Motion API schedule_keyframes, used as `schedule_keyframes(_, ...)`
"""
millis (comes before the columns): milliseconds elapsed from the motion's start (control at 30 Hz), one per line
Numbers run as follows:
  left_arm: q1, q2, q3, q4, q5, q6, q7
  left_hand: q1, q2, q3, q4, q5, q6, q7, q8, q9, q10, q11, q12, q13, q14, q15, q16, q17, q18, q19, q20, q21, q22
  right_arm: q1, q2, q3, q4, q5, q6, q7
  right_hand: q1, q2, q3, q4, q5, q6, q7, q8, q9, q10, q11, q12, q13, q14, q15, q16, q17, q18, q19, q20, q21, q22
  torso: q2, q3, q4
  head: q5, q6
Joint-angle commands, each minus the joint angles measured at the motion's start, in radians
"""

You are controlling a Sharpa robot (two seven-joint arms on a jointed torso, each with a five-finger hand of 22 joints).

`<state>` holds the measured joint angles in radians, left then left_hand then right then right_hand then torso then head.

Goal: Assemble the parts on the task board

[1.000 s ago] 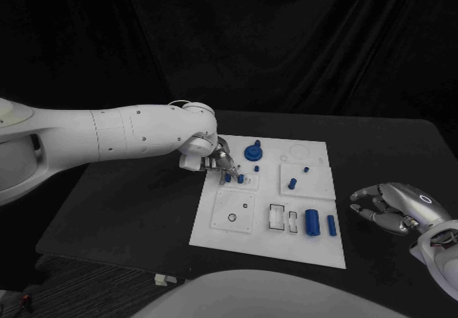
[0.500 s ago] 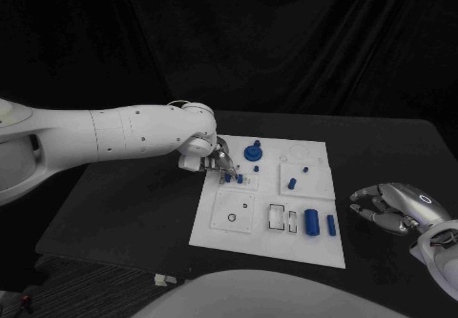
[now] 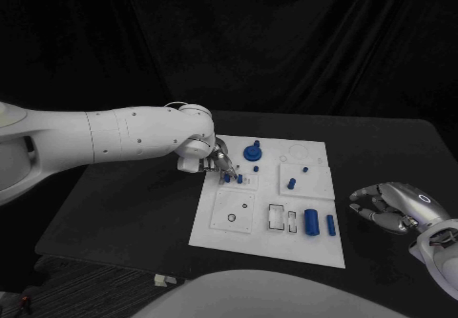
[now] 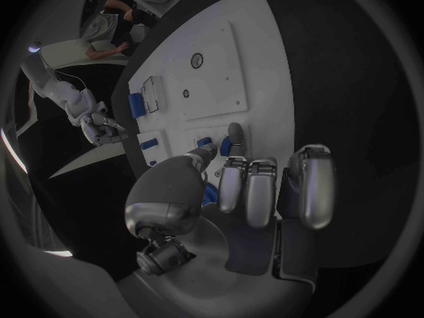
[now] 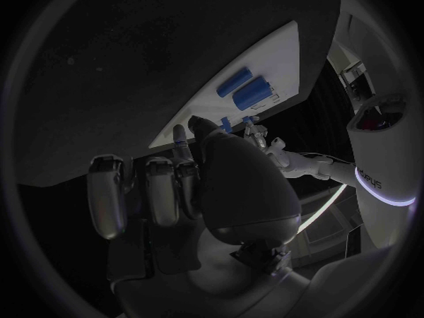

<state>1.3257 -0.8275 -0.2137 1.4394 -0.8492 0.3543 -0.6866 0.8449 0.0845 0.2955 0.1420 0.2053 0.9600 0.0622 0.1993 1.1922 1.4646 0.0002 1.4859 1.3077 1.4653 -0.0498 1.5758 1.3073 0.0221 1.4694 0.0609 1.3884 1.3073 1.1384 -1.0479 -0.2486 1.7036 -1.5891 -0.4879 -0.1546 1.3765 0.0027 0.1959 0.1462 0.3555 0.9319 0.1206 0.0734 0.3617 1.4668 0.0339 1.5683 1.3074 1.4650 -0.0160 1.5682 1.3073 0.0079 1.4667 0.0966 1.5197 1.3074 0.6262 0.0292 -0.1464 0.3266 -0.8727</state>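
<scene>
Pinching small blue part [image 3: 226, 177] at fingertips, left hand [image 3: 208, 159] over task board [image 3: 243, 232] left edge; right hand [image 3: 386, 207] curled, holding nothing, beside board.

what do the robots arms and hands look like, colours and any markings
Both arms are smooth, glossy white shells with rounded joints; the left arm shows small dark screw dots. The left hand and right hand are silver metal with segmented fingers and darker joints. The right arm has a small ring mark by the wrist.
</scene>
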Motion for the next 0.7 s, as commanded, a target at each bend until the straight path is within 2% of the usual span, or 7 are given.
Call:
schedule_keyframes(33, -0.003, -0.003, -0.001, 0.003, -0.009, -0.031, 0.011, 0.008, 0.001, 0.002, -0.001, 0.002, 0.006, 0.0, 0.005, 0.0, 0.039, -0.004, 0.002, 0.21, 0.106, -0.002, -0.005, 0.263, 0.019, 0.017, 0.0, -0.001, 0.21, -0.002, 0.0, 0.0, 0.0, -0.003, -0.001, -0.013, 0.008, -0.002, 0.006, -0.001, 0.005, 0.009, 0.001, -0.002, -0.001, 0.104, 0.003, 0.003, 0.263, 0.106, -0.005, 0.003, 0.263, 0.009, 0.059, -0.005, -0.003, 0.241, 0.001, 0.0001, -0.0004, -0.001, 0.0)
schedule_keyframes(400, 0.001, -0.007, -0.001, 0.005, -0.009, -0.029, 0.01, 0.002, 0.001, -0.001, 0.008, -0.002, 0.011, -0.001, 0.004, -0.003, 0.04, -0.005, 0.002, 0.211, 0.106, -0.004, -0.005, 0.263, 0.019, 0.017, -0.002, 0.0, 0.21, -0.002, 0.001, 0.0, -0.001, -0.003, 0.0, -0.015, 0.008, -0.002, 0.006, -0.001, 0.005, 0.009, 0.001, -0.002, -0.001, 0.104, 0.003, 0.003, 0.263, 0.106, -0.005, 0.003, 0.263, 0.009, 0.059, -0.005, -0.003, 0.241, 0.002, -0.0009, 0.0009, -0.003, 0.0)
schedule_keyframes(700, 0.009, -0.011, -0.001, 0.012, -0.009, -0.031, 0.01, 0.003, 0.001, -0.001, 0.008, -0.001, 0.013, -0.002, 0.004, -0.004, 0.041, -0.006, 0.003, 0.211, 0.106, -0.004, -0.005, 0.263, 0.019, 0.017, -0.002, 0.0, 0.21, -0.002, 0.003, 0.0, -0.002, -0.003, 0.0, -0.016, 0.007, -0.001, 0.008, -0.002, 0.006, 0.009, 0.001, -0.002, -0.001, 0.104, 0.003, 0.003, 0.263, 0.106, -0.005, 0.003, 0.263, 0.009, 0.06, -0.005, -0.003, 0.241, 0.001, 0.0002, 0.0007, -0.001, 0.0)
